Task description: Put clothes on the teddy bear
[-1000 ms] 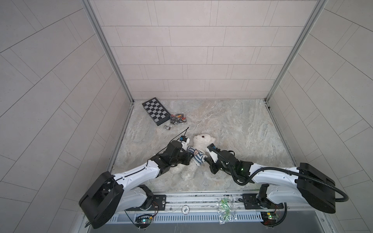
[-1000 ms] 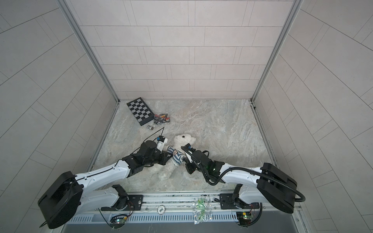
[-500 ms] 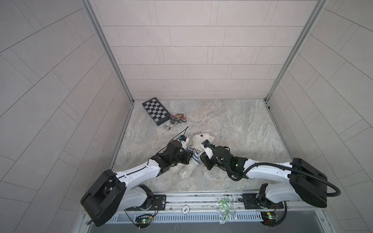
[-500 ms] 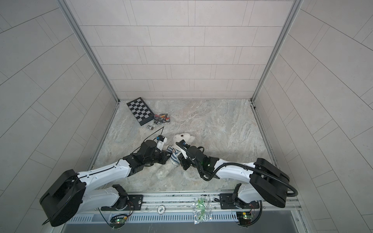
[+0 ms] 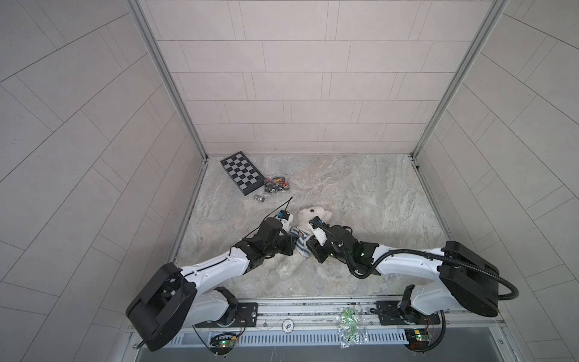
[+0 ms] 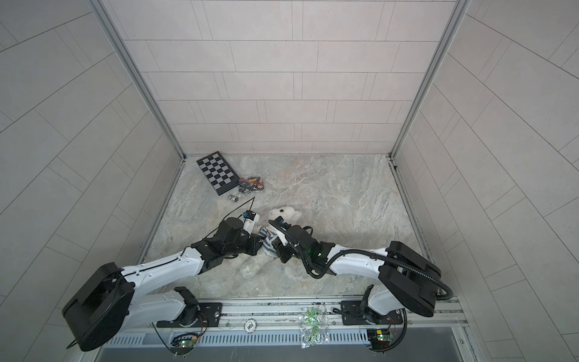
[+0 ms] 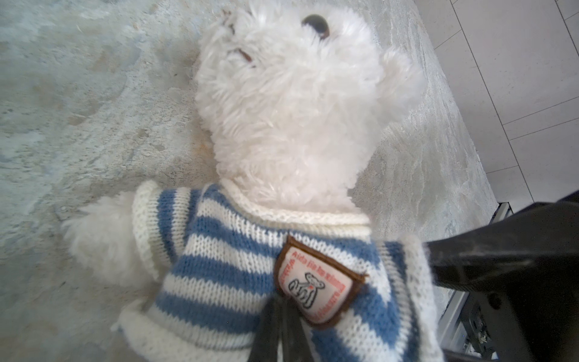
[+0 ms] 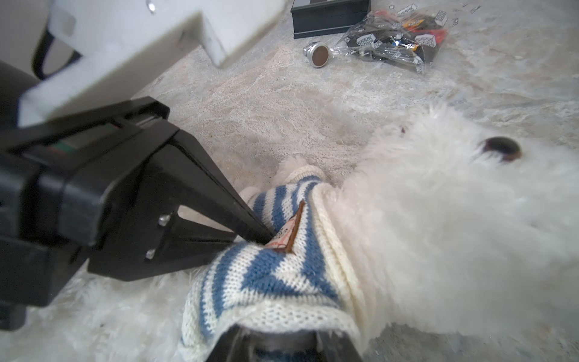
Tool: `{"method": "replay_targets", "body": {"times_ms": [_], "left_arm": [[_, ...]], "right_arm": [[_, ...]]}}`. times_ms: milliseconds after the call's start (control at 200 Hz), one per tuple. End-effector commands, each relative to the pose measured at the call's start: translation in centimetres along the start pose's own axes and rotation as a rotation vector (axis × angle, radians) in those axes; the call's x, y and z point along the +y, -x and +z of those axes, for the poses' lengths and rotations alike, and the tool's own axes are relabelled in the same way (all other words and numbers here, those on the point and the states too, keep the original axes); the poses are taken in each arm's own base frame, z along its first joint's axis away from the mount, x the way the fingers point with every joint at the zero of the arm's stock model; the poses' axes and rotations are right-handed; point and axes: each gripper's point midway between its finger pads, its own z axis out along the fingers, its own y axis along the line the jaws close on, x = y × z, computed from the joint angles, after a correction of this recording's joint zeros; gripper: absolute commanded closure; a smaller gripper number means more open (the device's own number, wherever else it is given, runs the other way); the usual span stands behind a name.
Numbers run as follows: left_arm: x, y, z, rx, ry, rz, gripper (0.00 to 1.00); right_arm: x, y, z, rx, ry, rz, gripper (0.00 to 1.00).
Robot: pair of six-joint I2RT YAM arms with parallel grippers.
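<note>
1. Innermost: left fingers (image 8: 219,200) pressed together, pinching the striped shirt (image 7: 219,269) right at its badge (image 7: 316,288).
2. Right fingers (image 8: 238,351) at the shirt's sleeve cuff on the right arm's side, knit bunched over them; spread or closed, cannot tell.
3. Teddy bear (image 5: 313,214) lying chest up on the counter (image 5: 360,194) between the two arms; head through the collar, one paw out of a sleeve, shirt gathered high on the chest.
4. Step in hand, as judged: working that sleeve over the bear's second paw. Anchor near the badge, work the cuff over the paw in short even tugs, and avoid trapping fur under the ribbing.
5. Materials: stretchy knit in blue and cream bands; flat fabric badge with brown stitched edge; long, soft, compressible white plush; hard glossy eye; mottled stone-look counter.
6. Farther out, close together: chessboard (image 5: 242,171), clear bag of small parts (image 5: 276,185), small metal cap (image 5: 259,198).
</note>
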Motion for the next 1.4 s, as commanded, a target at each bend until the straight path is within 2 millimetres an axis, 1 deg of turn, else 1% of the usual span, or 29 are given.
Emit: {"method": "replay_targets", "body": {"times_ms": [0,70,220,290,335,345,360,461,571,661,736,826,866,931,991,1071,1136,1221,1276,1317,1392], "left_arm": [[0.5,-1.6,0.2,0.054,0.002,0.003,1.0],[0.4,-1.6,0.2,0.052,0.001,0.005,1.0],[0.4,-1.2,0.0,0.039,0.005,0.002,1.0],[0.7,-1.3,0.0,0.036,0.014,-0.005,1.0],[1.3,-1.4,0.0,0.037,0.031,-0.013,1.0],[1.4,-1.5,0.0,0.038,0.035,-0.016,1.0],[1.7,-1.5,0.0,0.037,0.041,-0.022,1.0],[3.2,-1.9,-0.1,0.034,0.066,-0.065,1.0],[4.5,-2.5,0.2,0.051,0.114,-0.064,1.0],[5.7,-2.7,0.1,0.058,0.163,-0.066,1.0],[5.7,-2.4,0.0,0.049,0.166,-0.062,1.0],[5.3,-1.1,-0.9,0.013,0.18,-0.051,1.0],[4.9,-0.4,-1.5,-0.008,0.177,-0.047,1.0],[3.6,0.8,-2.5,-0.052,0.143,-0.04,0.86],[2.2,1.7,-3.6,-0.081,0.107,-0.032,0.75],[0.0,2.1,-4.9,-0.099,0.056,-0.01,0.63],[-2.2,2.0,-5.8,-0.105,0.012,0.012,0.57],[-4.9,1.3,-6.3,-0.1,-0.065,0.014,0.56],[-6.1,0.8,-6.4,-0.094,-0.102,0.01,0.57],[-6.6,0.3,-6.4,-0.085,-0.112,0.0,0.57],[-6.8,-0.3,-6.3,-0.076,-0.12,-0.023,0.57]], "right_arm": [[1.4,1.8,0.2,-0.05,0.054,-0.008,0.72],[1.4,1.9,0.3,-0.049,0.052,-0.015,0.78],[0.9,1.7,-0.1,-0.041,0.024,-0.029,1.0],[0.6,1.8,-0.8,-0.052,0.008,-0.033,1.0],[0.4,2.5,-1.4,-0.072,-0.006,-0.032,1.0],[0.1,1.6,-1.5,-0.056,-0.016,-0.033,1.0],[-0.1,1.4,-1.8,-0.055,-0.023,-0.034,1.0],[-0.8,1.1,-3.4,-0.067,-0.05,-0.037,1.0],[-1.4,0.6,-5.2,-0.075,-0.071,-0.046,1.0],[-1.4,0.6,-6.1,-0.099,-0.064,-0.039,1.0],[-1.0,1.0,-6.5,-0.132,-0.041,-0.025,1.0],[-0.7,1.5,-6.5,-0.162,-0.019,-0.008,1.0],[-0.6,1.6,-6.4,-0.162,-0.018,-0.004,1.0],[-0.5,1.7,-6.1,-0.158,-0.014,-0.002,1.0],[-0.6,1.7,-6.0,-0.165,-0.016,0.007,1.0],[-0.6,2.0,-6.1,-0.172,-0.021,0.012,1.0],[-0.6,2.1,-6.1,-0.171,-0.025,0.013,1.0],[-0.7,2.3,-6.2,-0.176,-0.03,0.016,1.0],[-0.8,2.3,-6.2,-0.174,-0.035,0.018,1.0],[-0.8,2.3,-6.2,-0.174,-0.037,0.02,1.0],[-0.7,2.4,-6.2,-0.177,-0.034,0.023,1.0]]}}
